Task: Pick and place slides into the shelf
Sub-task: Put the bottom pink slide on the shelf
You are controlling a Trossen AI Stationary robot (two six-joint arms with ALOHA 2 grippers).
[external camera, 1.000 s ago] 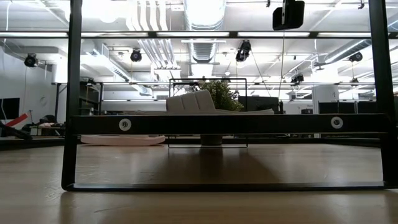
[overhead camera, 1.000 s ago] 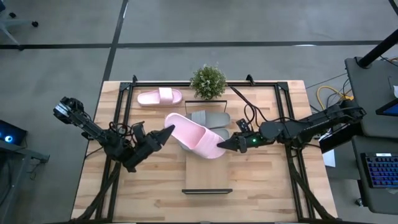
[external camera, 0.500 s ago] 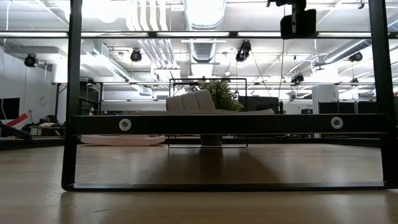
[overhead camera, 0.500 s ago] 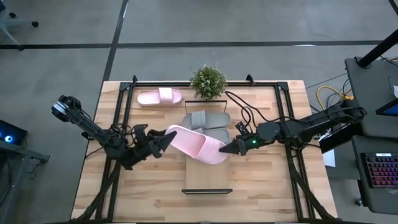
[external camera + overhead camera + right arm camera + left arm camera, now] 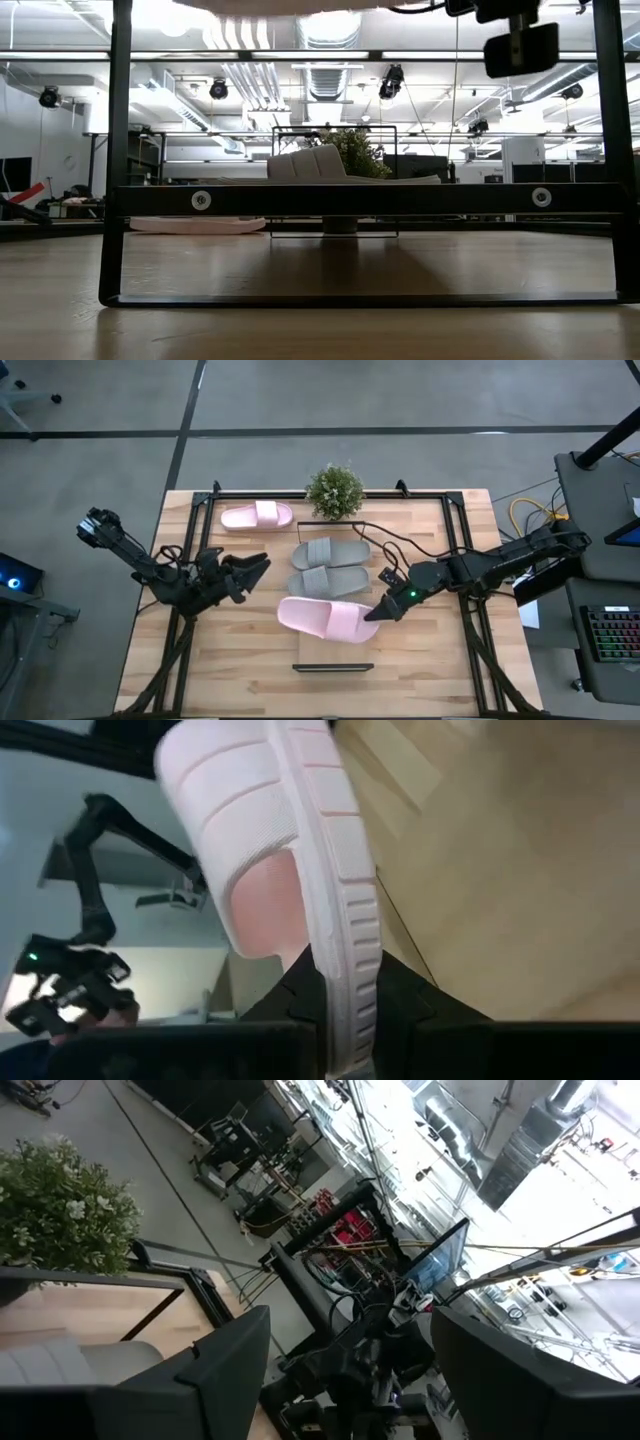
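A pale pink slide [image 5: 325, 618] hangs level over the near part of the shelf [image 5: 334, 655], held at its right end by my shut right gripper [image 5: 377, 612]; its underside [image 5: 300, 5] shows at the top of the low view. Two grey slides [image 5: 331, 550] [image 5: 325, 580] lie side by side on the shelf board. The second pink slide [image 5: 257, 516] rests sole-down on the table near the far-left corner. My left gripper [image 5: 257, 567] is open and holds nothing, left of the grey slides. My right gripper pinches the pink slide's sole at its right end [image 5: 352, 982], one finger [image 5: 300, 1005] on each face of the sole. The fingers come roughly level from the table's right, along the slide. The slide is lifted clear, its strap [image 5: 240, 810] beyond the fingers.
A small potted plant [image 5: 334, 490] stands at the shelf's far end. Black rails [image 5: 192, 560] run along the table's left and right sides. Cables [image 5: 395, 540] trail from the right arm over the table. Bare wood lies on both sides of the shelf near the front edge.
The pink slide has come away from my left gripper, which has drawn back toward the table's left. My right gripper has moved toward the near edge, carrying the slide; the slide has swung from slanting over the grey slides to lying crosswise nearer the shelf's near end.
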